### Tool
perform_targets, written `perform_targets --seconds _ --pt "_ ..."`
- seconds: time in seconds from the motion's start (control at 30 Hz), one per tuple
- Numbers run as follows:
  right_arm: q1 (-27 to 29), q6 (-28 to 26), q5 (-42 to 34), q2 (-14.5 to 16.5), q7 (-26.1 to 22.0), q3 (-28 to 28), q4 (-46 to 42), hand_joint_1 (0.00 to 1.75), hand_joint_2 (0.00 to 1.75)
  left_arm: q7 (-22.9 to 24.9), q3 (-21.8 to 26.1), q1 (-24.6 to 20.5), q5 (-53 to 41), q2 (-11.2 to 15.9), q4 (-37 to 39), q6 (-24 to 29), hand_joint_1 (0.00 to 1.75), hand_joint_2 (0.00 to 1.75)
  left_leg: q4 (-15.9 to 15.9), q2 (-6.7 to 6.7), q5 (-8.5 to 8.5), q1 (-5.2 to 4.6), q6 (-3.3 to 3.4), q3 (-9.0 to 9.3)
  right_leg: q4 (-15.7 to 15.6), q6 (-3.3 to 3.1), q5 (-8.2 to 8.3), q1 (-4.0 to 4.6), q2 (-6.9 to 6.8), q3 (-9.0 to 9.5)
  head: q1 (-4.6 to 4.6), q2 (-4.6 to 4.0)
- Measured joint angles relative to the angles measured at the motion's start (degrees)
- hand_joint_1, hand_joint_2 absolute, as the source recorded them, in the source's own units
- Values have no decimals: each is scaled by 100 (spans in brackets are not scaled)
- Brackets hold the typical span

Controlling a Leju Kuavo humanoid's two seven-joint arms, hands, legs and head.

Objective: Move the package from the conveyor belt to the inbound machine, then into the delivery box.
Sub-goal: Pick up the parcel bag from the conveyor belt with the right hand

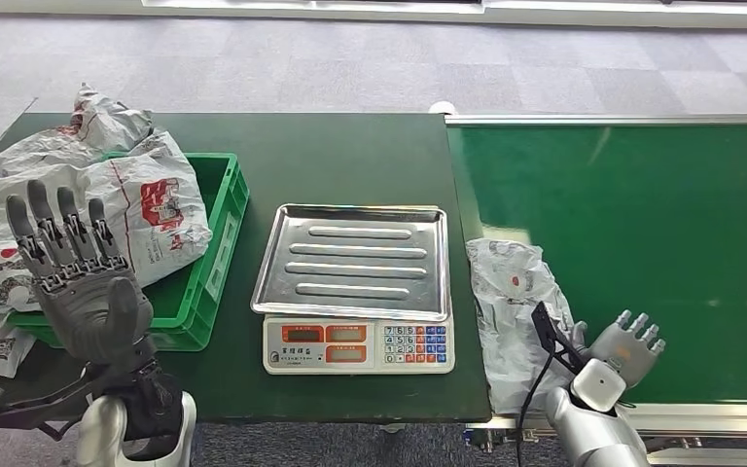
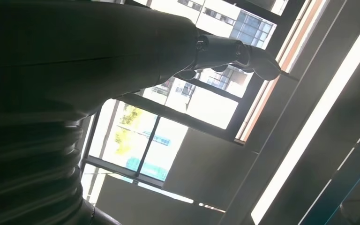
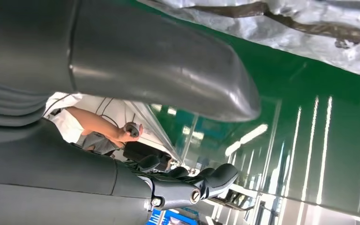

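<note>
A: Where is the package (image 1: 509, 311) right now?

B: It lies on the green conveyor belt (image 1: 642, 243), at the belt's near left corner, just beside the dark green surface (image 1: 350, 156). It is a crumpled grey-white plastic bag with a small red mark on top.

A: And the right hand (image 1: 626, 346)?

B: It sits low over the belt, just to the right of the package, fingers spread and holding nothing. In the right wrist view the thick thumb (image 3: 168, 79) and the darker fingers (image 3: 201, 185) stand apart with belt showing between them, and the package (image 3: 281, 28) lies just past the thumb. I cannot tell whether the thumb touches the plastic.

A: The left hand (image 1: 73, 277)?

B: Raised, palm towards the robot, fingers straight and apart, empty. It hangs in front of the green delivery box (image 1: 216, 233). Its wrist camera looks up at windows and ceiling lights.

A: What is in that box?

B: Several white bags with red print (image 1: 146, 199), heaped well above the rim and spilling over the left side.

A: And the inbound machine?

B: The scale (image 1: 358, 345) stands on the surface between the box and the belt. Its steel tray (image 1: 355, 258) carries nothing, and the keypad faces the robot.
</note>
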Motion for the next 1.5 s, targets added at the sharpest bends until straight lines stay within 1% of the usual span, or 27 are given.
perform_targets --seconds 0.1,0.13,0.17,0.2,0.23,0.33,0.37,0.4,0.43,0.63,0.87,1.0,1.1,1.23,1.4,1.5 --pt "-3 -2 -8 -6 -29 0 39 0 0 0 -3 2 5 0 -16 1 0 175 0 0 0 0 0 0 0 0 0 0 0 0 0 0" --pt "-6 10 -48 -7 -129 -4 53 0 0 0 -4 3 5 0 -22 3 0 175 0 0 0 0 0 -1 0 0 0 1 0 0 -1 0" --pt "-17 51 -163 -4 -352 -22 68 0 0 -3 -4 5 5 0 -25 8 0 175 0 0 0 0 0 -1 0 0 0 1 -1 0 -1 0" --pt "-39 160 -417 10 -782 -76 89 0 0 -17 -5 7 5 1 -27 19 0 175 -1 0 0 1 0 -2 1 0 0 1 0 -1 -1 0" --pt "-70 366 -814 34 -1443 -175 114 0 0 -48 -6 9 4 3 -26 31 0 175 -1 1 0 1 0 -2 1 0 0 1 0 -2 -1 0" --pt "-166 1345 -2127 129 -3981 -614 187 0 0 -204 -8 8 1 8 14 52 0 175 -1 4 0 1 0 0 1 0 0 1 2 -5 -1 0" --pt "-184 1604 -2367 160 -4602 -730 207 0 0 -244 -8 3 1 9 44 45 0 175 -1 4 1 1 -1 0 1 0 0 1 2 -5 -1 0" --pt "-197 1779 -2523 189 -4996 -817 226 0 0 -275 -8 -3 1 10 81 33 0 175 -1 4 1 1 -1 1 1 0 0 2 3 -5 -1 0" --pt "-206 1869 -2619 213 -5181 -882 242 0 0 -293 -9 -9 1 11 118 19 0 175 0 3 1 1 -1 1 1 0 0 2 2 -4 -1 0" --pt "-216 1980 -2803 258 -5230 -1097 305 0 0 -325 -10 -39 1 11 249 -6 0 175 0 6 1 1 -1 0 2 0 0 0 4 -5 -1 0" --pt "-239 2207 -2917 273 -5315 -1123 352 0 0 -326 -10 -53 -1 11 317 -15 0 175 0 7 1 1 -1 2 1 0 0 1 4 -5 -1 0" --pt "-267 2350 -2914 284 -5347 -1123 388 0 175 -326 -10 -55 -1 11 321 -18 0 175 0 9 1 1 0 5 1 0 2 2 5 -1 -1 0" --pt "-299 2453 -2912 294 -5364 -1114 409 0 175 -326 -10 -55 -2 11 321 -23 0 175 0 11 2 1 1 9 1 1 3 1 6 3 -1 0" --pt "-343 2638 -3013 299 -5502 -1093 451 0 175 -339 -10 -54 -26 11 321 -45 0 175 0 15 3 1 2 10 1 2 8 1 8 4 -1 0" --pt "-371 2713 -3071 301 -5586 -1083 488 0 175 -341 -10 -54 -45 11 321 -79 0 175 0 19 3 1 2 12 1 1 10 1 12 3 -1 0" --pt "-376 2901 -3166 302 -5808 -1069 506 0 175 -342 -10 -55 -53 11 321 -101 0 175 0 22 3 2 2 12 1 1 10 2 15 2 -1 0"
